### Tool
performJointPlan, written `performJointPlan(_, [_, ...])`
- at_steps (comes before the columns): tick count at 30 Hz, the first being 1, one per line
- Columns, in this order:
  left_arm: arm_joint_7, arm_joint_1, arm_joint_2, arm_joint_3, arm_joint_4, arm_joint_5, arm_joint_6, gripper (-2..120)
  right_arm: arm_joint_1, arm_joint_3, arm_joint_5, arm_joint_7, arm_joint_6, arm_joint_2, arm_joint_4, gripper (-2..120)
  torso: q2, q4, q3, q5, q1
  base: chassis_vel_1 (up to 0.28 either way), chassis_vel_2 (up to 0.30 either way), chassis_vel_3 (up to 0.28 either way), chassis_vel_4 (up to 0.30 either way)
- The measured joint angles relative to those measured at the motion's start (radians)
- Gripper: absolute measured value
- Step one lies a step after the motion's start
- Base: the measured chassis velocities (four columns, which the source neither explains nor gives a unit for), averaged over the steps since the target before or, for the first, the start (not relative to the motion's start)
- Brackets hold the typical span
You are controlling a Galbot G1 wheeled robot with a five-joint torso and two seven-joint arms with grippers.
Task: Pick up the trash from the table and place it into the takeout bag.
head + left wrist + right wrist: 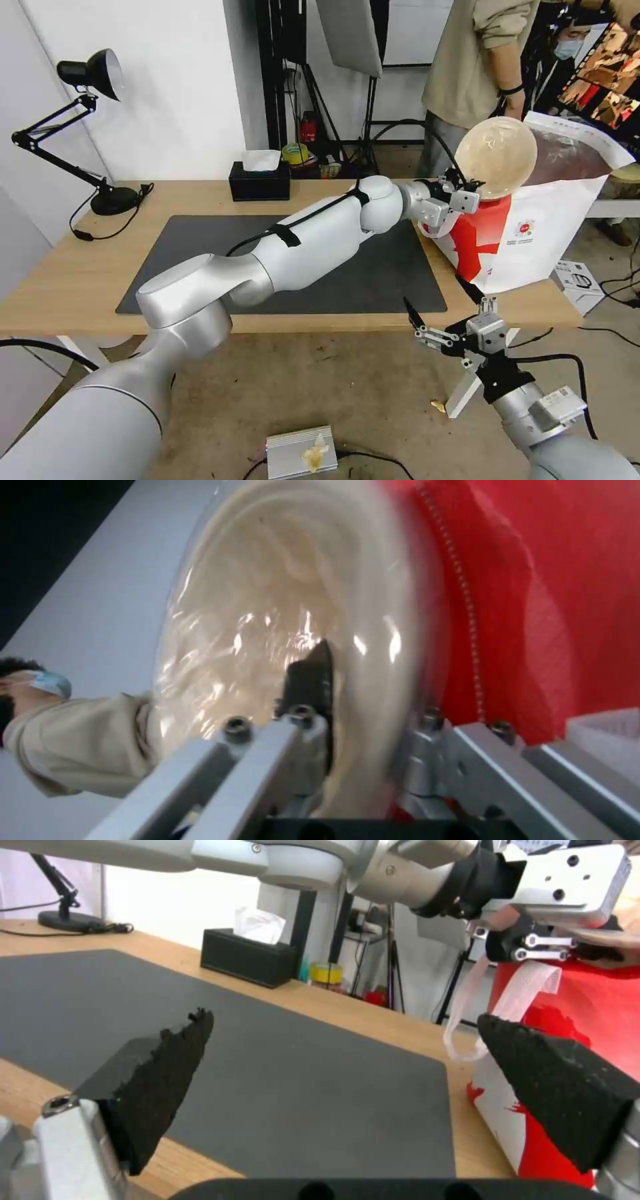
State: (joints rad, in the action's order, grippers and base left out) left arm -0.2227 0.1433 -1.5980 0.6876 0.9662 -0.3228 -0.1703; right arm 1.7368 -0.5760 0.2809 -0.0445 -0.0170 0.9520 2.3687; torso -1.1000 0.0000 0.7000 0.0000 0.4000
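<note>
You've got the left gripper (469,189) clamped on the rim of the beige shallow bowl (497,157), holding it tipped on edge right at the near lip of the takeout bag (547,227). In the left wrist view one dark finger (312,680) lies across the inside of the bowl (287,630), with the bag's red wall (533,605) just beyond it.

What I'd worry about: that's a thin pinch on a slick rim with the bowl standing upright, so it could swivel or slide out if you jerk. Let go too close to your side of the opening and it likely hits the bag's edge, then drops outside onto the table (80,267) or the floor. The white strap handle (513,995) dangles just under the gripper (easy snag), and nudging the soft bag could push it toward the table edge.

Right gripper (443,310) hangs wide open and idle, above the table's front edge.

The dark grey mat (373,273) lies beneath the arm, black tissue box (260,180) and desk lamp (93,73) well behind it.
</note>
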Motion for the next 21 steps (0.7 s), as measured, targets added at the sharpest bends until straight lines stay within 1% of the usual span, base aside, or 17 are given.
performJointPlan(1, [0.002,0.000,0.000,0.001,0.001,0.000,-0.001,21,0.000,0.000,0.000,0.000,0.000,0.000,0.000,100,0.000,-0.0001,0.000,0.0000,0.000,0.000,0.000,0.000,0.000])
performJointPlan(4, [0.005,0.000,0.000,0.001,0.001,0.000,-0.002,24,0.000,0.000,0.000,0.000,0.000,0.000,0.000,100,0.000,-0.0001,0.000,0.0000,0.000,0.000,0.000,0.000,0.000])
performJointPlan(5, [0.008,0.000,0.000,0.001,0.002,0.000,-0.004,28,0.000,0.000,0.000,0.000,0.000,0.000,0.000,100,0.000,-0.0001,0.000,0.0000,0.000,0.000,0.000,0.000,0.000])
performJointPlan(6, [0.024,0.003,0.000,0.004,0.003,-0.001,-0.009,43,0.000,0.000,0.000,0.000,0.000,0.000,0.000,100,0.000,0.0000,0.000,0.0000,0.000,0.000,0.000,0.000,0.000])
performJointPlan(8, [0.035,0.009,0.000,0.008,0.006,-0.001,-0.010,55,0.000,0.000,0.000,0.000,0.000,0.000,0.000,100,0.000,-0.0001,0.000,0.0000,0.000,0.000,0.000,0.000,0.000])
performJointPlan(9, [0.035,0.009,0.000,0.008,0.006,-0.001,-0.010,55,0.000,0.000,0.000,0.000,0.000,0.000,0.000,100,0.000,-0.0001,0.000,0.0000,0.000,0.000,0.000,0.000,0.000])
performJointPlan(13, [0.042,0.012,0.000,0.011,0.008,-0.001,-0.010,72,0.000,0.000,0.000,0.000,0.000,0.000,0.000,100,0.000,0.0000,0.000,0.0000,0.000,0.000,0.000,0.000,0.000])
performJointPlan(14, [0.042,0.012,0.000,0.011,0.008,-0.001,-0.010,72,0.000,0.000,0.000,0.000,0.000,0.000,0.000,100,0.000,0.0000,0.000,0.0000,0.000,0.000,0.000,0.000,0.000])
performJointPlan(15, [0.047,0.012,0.000,0.013,0.009,-0.001,-0.010,79,0.000,0.000,0.000,0.000,0.000,0.000,0.000,100,0.000,0.0000,0.000,0.0000,0.000,0.000,0.000,0.000,0.000])
performJointPlan(16, [0.053,0.012,0.000,0.014,0.010,-0.001,-0.010,82,0.000,0.000,0.000,0.000,0.000,0.000,0.000,100,0.000,0.0000,0.000,0.0000,0.000,0.000,0.000,0.000,0.000])
performJointPlan(18, [0.063,0.014,0.000,0.018,0.011,-0.001,-0.010,92,0.000,0.000,0.000,0.000,0.000,0.000,0.000,100,0.000,0.0000,0.000,0.0001,0.000,0.000,0.000,0.000,0.000])
performJointPlan(19, [0.063,0.014,0.000,0.018,0.011,-0.001,-0.010,92,0.000,0.000,0.000,0.000,0.000,0.000,0.000,100,0.000,0.0000,0.000,0.0001,0.000,0.000,0.000,0.000,0.000])
performJointPlan(21, [0.070,0.016,0.000,0.020,0.012,-0.003,-0.011,98,0.000,0.000,0.000,0.000,0.000,0.000,0.000,100,0.000,-0.0001,0.000,0.0000,0.000,0.000,0.000,0.000,0.000])
